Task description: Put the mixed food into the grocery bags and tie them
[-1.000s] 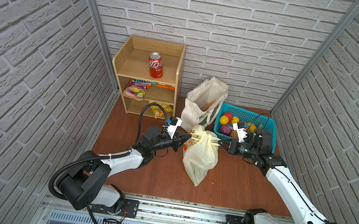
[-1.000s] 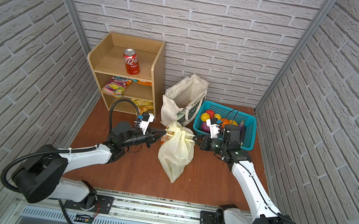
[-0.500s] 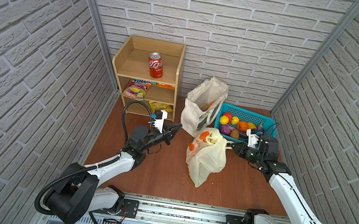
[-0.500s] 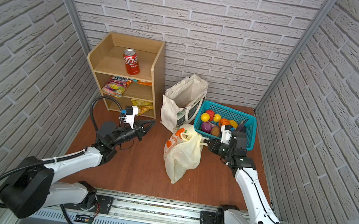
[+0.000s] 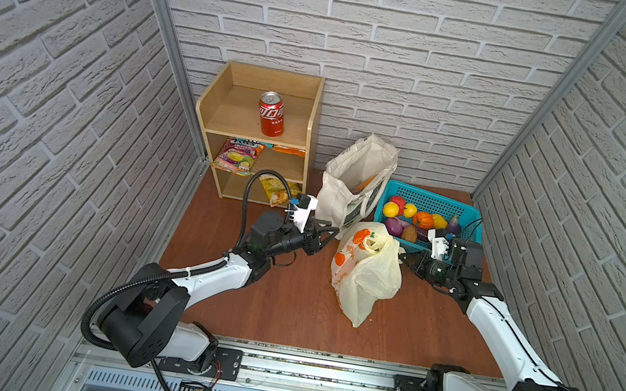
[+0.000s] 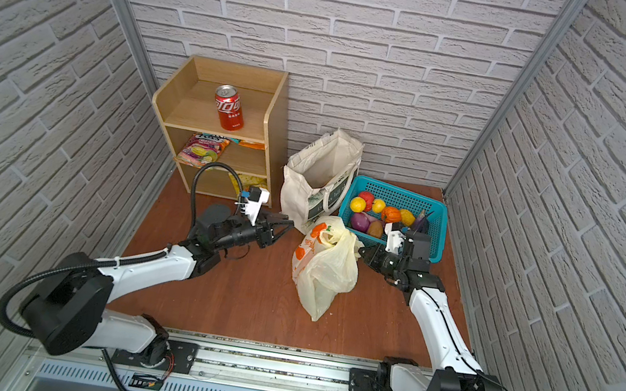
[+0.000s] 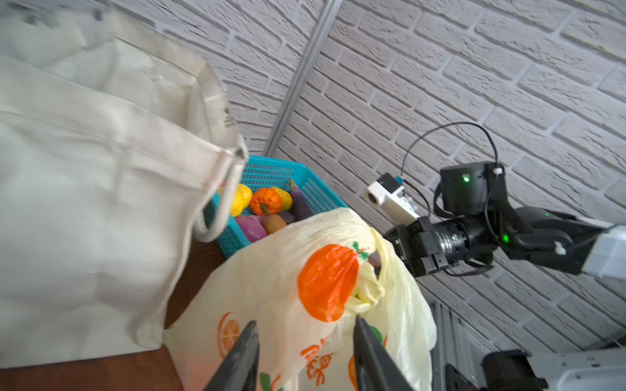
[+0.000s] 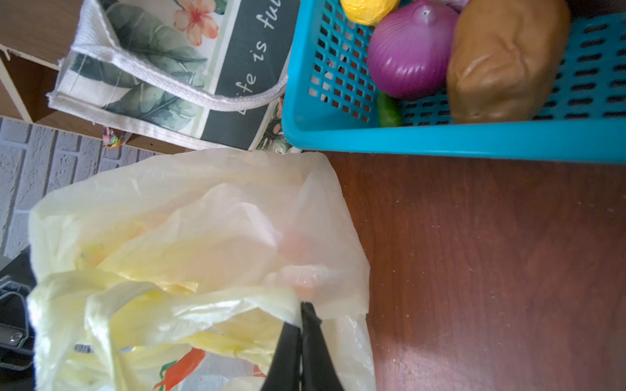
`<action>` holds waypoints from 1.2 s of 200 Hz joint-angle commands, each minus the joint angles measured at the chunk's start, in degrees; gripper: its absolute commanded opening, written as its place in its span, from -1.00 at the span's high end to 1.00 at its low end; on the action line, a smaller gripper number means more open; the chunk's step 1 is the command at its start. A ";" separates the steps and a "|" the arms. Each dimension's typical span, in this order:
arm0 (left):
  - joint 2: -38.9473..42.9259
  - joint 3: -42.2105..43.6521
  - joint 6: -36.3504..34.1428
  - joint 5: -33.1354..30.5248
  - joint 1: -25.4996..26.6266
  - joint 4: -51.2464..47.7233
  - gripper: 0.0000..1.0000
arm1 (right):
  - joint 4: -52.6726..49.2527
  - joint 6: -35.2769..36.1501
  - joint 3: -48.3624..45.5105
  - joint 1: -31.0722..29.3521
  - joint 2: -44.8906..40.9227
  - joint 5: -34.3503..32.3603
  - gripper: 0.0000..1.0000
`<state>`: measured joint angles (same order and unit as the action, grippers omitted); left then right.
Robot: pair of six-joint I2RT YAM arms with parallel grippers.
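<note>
The pale-yellow plastic bag stands on the wooden floor, its handles bunched into a twist at the top. What it holds is hidden. My right gripper is shut, pinching a strip of the bag's handle at its tips. My left gripper hovers open just left of the bag with nothing between its fingers. Behind them, the cream canvas tote stands open, and something orange shows inside its mouth.
A turquoise basket of toy fruit and vegetables sits at the back right, close behind my right gripper. A wooden shelf at the back left carries a red cola can and snack packets. Brick walls close in on three sides.
My left gripper let go of the bag's handle, pulled back left, opened, and has come back toward the bag. The bag shifted right with the right gripper, which stays shut.
</note>
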<state>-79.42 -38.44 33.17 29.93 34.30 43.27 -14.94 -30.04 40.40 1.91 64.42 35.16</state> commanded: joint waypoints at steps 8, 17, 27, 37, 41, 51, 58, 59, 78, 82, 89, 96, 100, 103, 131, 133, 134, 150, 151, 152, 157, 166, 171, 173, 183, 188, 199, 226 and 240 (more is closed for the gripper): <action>-2.54 -1.43 2.69 1.30 2.52 5.23 0.01 | 0.43 2.44 1.79 -1.47 -1.28 2.64 0.89; -3.25 -1.09 4.00 0.76 2.98 6.49 -0.01 | 0.30 2.49 1.63 -1.63 -1.40 2.64 0.89; -4.17 -0.78 5.37 0.41 3.41 7.68 -0.01 | 0.35 2.60 1.52 -1.74 -1.45 2.63 0.89; -4.86 -0.41 6.92 0.26 3.87 9.15 -0.02 | 0.33 2.62 1.42 -1.82 -1.41 2.64 0.89; -5.14 -0.21 7.49 0.17 4.17 9.65 -0.02 | 0.42 2.62 1.42 -1.82 -1.47 2.64 0.89; -5.72 0.31 8.98 -0.59 4.85 11.24 -0.04 | 0.46 2.73 1.42 -1.82 -1.50 2.65 0.89; -6.29 0.68 10.00 -1.06 5.46 12.51 -0.04 | 0.50 2.71 1.43 -1.82 -1.55 2.72 0.89; -6.37 0.75 10.17 -1.08 5.53 12.62 -0.04 | 0.47 2.71 1.39 -1.82 -1.57 2.68 0.89; -7.95 1.50 12.58 -2.40 6.92 15.72 -0.06 | 0.35 2.97 1.54 -1.81 -1.60 2.64 0.89; -8.25 1.56 13.04 -2.48 7.12 16.31 -0.07 | 0.35 2.99 1.54 -1.82 -1.60 2.66 0.89; -8.91 1.52 13.68 -2.66 7.68 17.39 -0.08 | 0.35 3.06 1.54 -1.78 -1.65 2.64 0.89; -9.50 1.48 14.22 -2.96 8.13 17.99 -0.10 | 0.35 3.06 1.59 -1.83 -1.61 2.64 0.89; -9.80 1.52 14.41 -3.08 8.41 18.31 -0.10 | 0.34 3.06 1.58 -1.87 -1.58 2.64 0.89; -10.00 1.52 14.57 -3.29 8.58 18.64 -0.10 | 0.39 3.06 1.56 -1.84 -1.70 2.64 0.89; -11.76 1.15 15.32 -4.62 9.80 20.85 -0.13 | 0.35 3.31 1.55 -1.88 -1.89 2.72 0.89; -11.80 1.05 15.41 -4.69 9.86 20.93 -0.13 | 0.35 3.32 1.46 -1.84 -1.97 2.72 0.89; -11.85 1.02 15.42 -4.65 9.84 21.04 -0.13 | 0.35 3.32 1.49 -1.87 -1.99 2.72 0.89; -12.50 0.27 16.23 -4.56 10.13 21.30 -0.14 | 0.13 3.50 1.36 -1.85 -2.09 2.64 0.89; -12.55 0.24 16.23 -4.63 10.15 21.36 -0.14 | 0.11 3.50 1.35 -1.84 -2.06 2.68 0.90; -12.58 0.22 16.27 -4.67 10.16 21.35 -0.14 | 0.14 3.50 1.35 -1.83 -2.08 2.66 0.89; -12.51 0.34 16.46 -4.92 10.27 21.34 -0.13 | 0.10 3.50 1.34 -1.90 -2.11 2.74 0.89; -12.37 0.62 16.47 -5.88 10.81 21.29 -0.14 | 0.12 3.55 1.30 -1.87 -2.28 2.65 0.89; -12.30 0.64 16.68 -5.99 10.99 21.13 -0.12 | 0.13 3.65 1.25 -1.86 -2.33 2.66 0.89; -12.20 0.69 16.78 -6.06 11.08 21.13 -0.12 | 0.07 3.67 1.26 -1.88 -2.32 2.64 0.89; -11.69 2.13 18.05 -7.40 11.73 21.74 -0.09 | -0.16 3.99 1.27 -1.84 -2.38 2.64 0.89; -11.09 3.50 18.31 -8.90 12.35 22.77 -0.09 | -0.27 4.10 1.43 -1.91 -2.38 2.64 0.89; -9.42 5.46 18.10 -11.80 13.60 22.89 -0.10 | -0.36 4.19 1.31 -1.91 -2.55 2.68 0.89; -4.75 5.98 16.12 -14.33 15.54 17.46 -0.11 | 0.07 4.25 0.97 -1.84 -2.57 2.79 0.89; -3.24 5.61 15.01 -15.27 16.17 14.85 -0.12 | 0.49 4.16 0.75 -1.86 -2.46 3.03 0.89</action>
<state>-87.00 -32.49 50.39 18.33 49.36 58.04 -16.08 -26.65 40.60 0.47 63.02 37.23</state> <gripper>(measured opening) 0.557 0.058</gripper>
